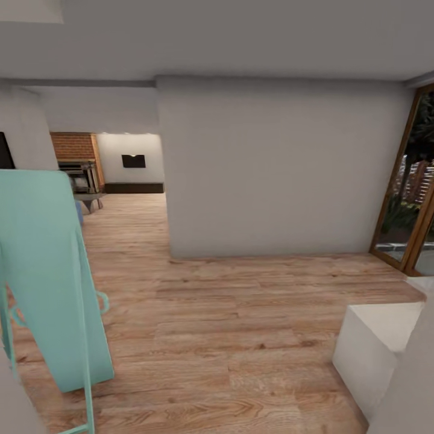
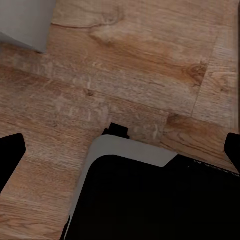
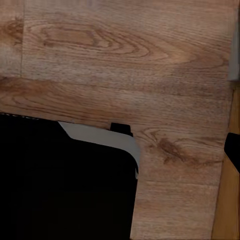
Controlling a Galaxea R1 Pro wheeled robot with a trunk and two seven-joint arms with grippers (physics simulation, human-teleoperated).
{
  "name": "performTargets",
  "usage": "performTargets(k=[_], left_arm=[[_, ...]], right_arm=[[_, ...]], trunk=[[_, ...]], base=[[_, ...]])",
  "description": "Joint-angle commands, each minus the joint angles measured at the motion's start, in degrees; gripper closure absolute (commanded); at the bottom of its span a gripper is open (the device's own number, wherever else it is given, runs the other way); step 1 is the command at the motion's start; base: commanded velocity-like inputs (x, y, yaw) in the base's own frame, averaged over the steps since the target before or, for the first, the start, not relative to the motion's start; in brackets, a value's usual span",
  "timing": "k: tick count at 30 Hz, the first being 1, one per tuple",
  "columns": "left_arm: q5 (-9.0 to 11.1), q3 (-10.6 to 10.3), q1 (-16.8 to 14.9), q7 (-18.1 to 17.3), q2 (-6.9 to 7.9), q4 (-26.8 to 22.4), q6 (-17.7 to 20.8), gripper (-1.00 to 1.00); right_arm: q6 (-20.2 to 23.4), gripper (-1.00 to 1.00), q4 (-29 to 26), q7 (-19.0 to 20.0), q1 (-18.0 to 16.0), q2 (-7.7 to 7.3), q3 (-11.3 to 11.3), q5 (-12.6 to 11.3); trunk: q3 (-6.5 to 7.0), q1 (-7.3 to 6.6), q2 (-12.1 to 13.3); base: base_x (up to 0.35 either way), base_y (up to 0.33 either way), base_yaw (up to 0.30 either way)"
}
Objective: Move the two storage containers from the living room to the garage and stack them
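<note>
My left gripper [image 2: 120, 155] is hanging over bare wood planks with its two dark fingertips spread wide to either edge of the wrist view and nothing between them — open and empty. My right gripper is pointing down at the same kind of floor; I am seeing one dark fingertip [image 3: 232, 150] at the edge of its wrist view and not the other, so I cannot tell how its jaws stand, though nothing appears held there. Below both wrists my own dark base with its pale grey rim [image 2: 130, 150] is sitting on the planks. Further out, I am looking along the light wood floor [image 1: 241, 319] towards a cream wall block [image 1: 277, 169], with a passage on its left leading to the living room's brick fireplace [image 1: 75, 150]. A turquoise folding frame [image 1: 42, 271] is leaning close on my left, a white block [image 1: 377, 337] is close on my right, and glass doors [image 1: 410, 181] are standing beyond it. The two storage containers are nowhere in what I am seeing, so I judge the fetching is not yet begun. The risk from here is the squeeze — turning towards the passage could clip the frame or the block with my base.
</note>
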Motion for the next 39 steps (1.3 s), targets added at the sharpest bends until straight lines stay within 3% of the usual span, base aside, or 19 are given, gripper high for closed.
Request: performTargets(k=[1,5,12,23,39], left_arm=[[0.4,-0.4,0.0,0.2,-0.02,0.0,-0.2,-1.0],[0.4,-0.4,0.0,0.2,-0.08,0.0,-0.2,-1.0],[0.4,-0.4,0.0,0.2,-0.1,0.0,-0.2,-1.0],[0.4,-0.4,0.0,0.2,-0.09,0.0,-0.2,-1.0],[0.4,-0.4,0.0,0.2,-0.05,0.1,-0.2,-1.0]], right_arm=[[-0.2,-1.0,0.2,-0.3,-0.1,0.08,0.6,-0.4],[0.4,-1.0,0.2,-0.5,-0.1,0.19,0.5,-0.6],[0.0,-1.0,0.2,-0.9,-0.1,-1.97,0.2,-1.4],[0.1,-1.0,0.2,-0.9,-0.1,-1.85,0.2,-1.3],[0.0,-1.0,0.2,-0.8,-0.1,-1.91,0.1,-1.5]], trunk=[[-0.09,0.04,-0.1],[-0.09,0.04,-0.1],[-0.09,0.04,-0.1],[-0.09,0.04,-0.1],[-0.09,0.04,-0.1]], base=[[0.321,0.0,0.0],[0.321,0.0,0.0],[0.321,0.0,0.0],[0.321,0.0,0.018],[0.321,0.0,0.252]])
